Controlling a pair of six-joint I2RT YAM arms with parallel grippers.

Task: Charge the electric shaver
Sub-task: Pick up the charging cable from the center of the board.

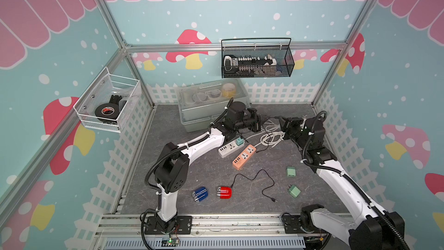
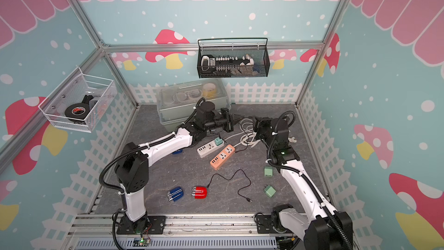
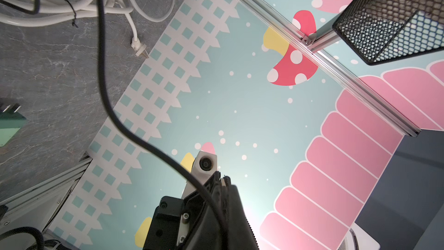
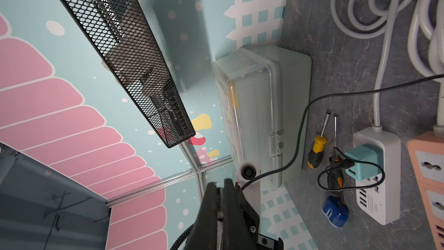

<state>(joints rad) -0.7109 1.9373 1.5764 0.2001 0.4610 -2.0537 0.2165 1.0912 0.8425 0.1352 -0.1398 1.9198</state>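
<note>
Electric shaver closest to the work, as I judge it, is the blue shaver (image 4: 335, 211). It lies on the table (image 1: 192, 167) just beside the white power strip (image 4: 390, 164) and its teal adapter (image 4: 362, 162), tucked partly under my left forearm in a top view (image 2: 177, 151). From both grippers it sits below and back toward the arm bases, on the left gripper's side, so I reckon the left arm is nearer. Too little of its body shows for me to make out its long axis.

The left gripper (image 3: 222, 179) is clenched on a thin black cable (image 3: 101, 68). The right gripper (image 4: 221, 183) faces it tip to tip, just apart, and is clamped on what looks like the same cable. Both hang above the coiled white cords (image 1: 270, 137).

A red shaver (image 1: 224, 192) with its own lead plugged in and a second blue shaver (image 1: 200, 194) lie well behind the grippers, near the front rail. The table is grey stone-look, and cartoon mushroom walls close it in.
</note>
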